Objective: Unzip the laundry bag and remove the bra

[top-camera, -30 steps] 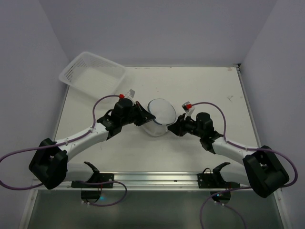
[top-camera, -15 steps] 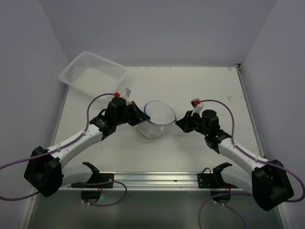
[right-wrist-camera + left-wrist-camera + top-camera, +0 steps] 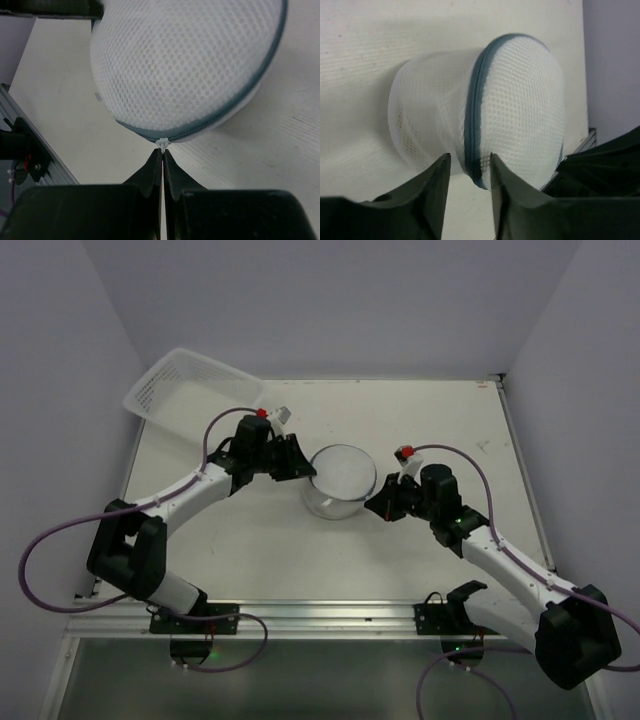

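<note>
The laundry bag (image 3: 340, 476), a round white mesh pod with a dark zipper rim (image 3: 474, 110), sits mid-table. My left gripper (image 3: 306, 472) is open at its left side. In the left wrist view the gripper (image 3: 467, 162) has its fingers apart astride the rim. My right gripper (image 3: 371, 508) is at the bag's right side. In the right wrist view the gripper (image 3: 163, 151) is shut on the small white zipper pull (image 3: 162, 143) below the bag (image 3: 185, 65). The zipper looks closed. The bra is hidden.
A white plastic lattice basket (image 3: 190, 395) stands tilted at the far left corner against the wall. A metal rail (image 3: 320, 615) runs along the near table edge. Walls close in the table on the left, back and right.
The left arm has swung so its gripper sits farther back. The bag has shifted slightly right and back and turned from tilted to more level. The right gripper stays at the bag's right edge.
</note>
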Tool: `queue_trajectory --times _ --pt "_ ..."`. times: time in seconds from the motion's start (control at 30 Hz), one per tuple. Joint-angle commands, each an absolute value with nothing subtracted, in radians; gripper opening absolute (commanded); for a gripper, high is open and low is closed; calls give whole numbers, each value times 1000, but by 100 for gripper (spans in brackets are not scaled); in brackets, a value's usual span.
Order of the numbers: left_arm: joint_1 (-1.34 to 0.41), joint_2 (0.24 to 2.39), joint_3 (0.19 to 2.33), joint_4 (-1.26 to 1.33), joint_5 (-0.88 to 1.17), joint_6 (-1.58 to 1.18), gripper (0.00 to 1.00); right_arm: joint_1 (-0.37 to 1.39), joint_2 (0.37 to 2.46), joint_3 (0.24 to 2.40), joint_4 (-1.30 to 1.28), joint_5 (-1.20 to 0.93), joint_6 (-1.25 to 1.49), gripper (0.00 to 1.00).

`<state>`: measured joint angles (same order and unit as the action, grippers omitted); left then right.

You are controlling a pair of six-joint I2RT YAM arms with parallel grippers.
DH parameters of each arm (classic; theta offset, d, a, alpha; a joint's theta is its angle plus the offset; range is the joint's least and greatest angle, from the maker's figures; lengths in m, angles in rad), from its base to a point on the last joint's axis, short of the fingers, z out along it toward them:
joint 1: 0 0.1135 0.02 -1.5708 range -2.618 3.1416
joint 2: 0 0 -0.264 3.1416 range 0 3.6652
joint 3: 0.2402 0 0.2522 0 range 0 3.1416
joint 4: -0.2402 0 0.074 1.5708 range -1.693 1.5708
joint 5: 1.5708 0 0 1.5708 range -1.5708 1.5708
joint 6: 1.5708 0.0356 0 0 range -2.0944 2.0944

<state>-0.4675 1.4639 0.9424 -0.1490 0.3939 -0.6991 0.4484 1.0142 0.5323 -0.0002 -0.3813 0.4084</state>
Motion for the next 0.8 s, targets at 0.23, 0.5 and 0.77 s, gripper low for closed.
queue_trajectory --times 0.23,0.5,0.77 --pt "-446 1454 1014 -40 453 -894 100 517 1090 511 199 -319 633 0" --pt "-569 1318 853 -17 272 -1106 100 594 1189 597 244 -325 644 0" --pt "-661 1325 782 -18 157 -1242 90 617 1206 617 256 -318 660 0"
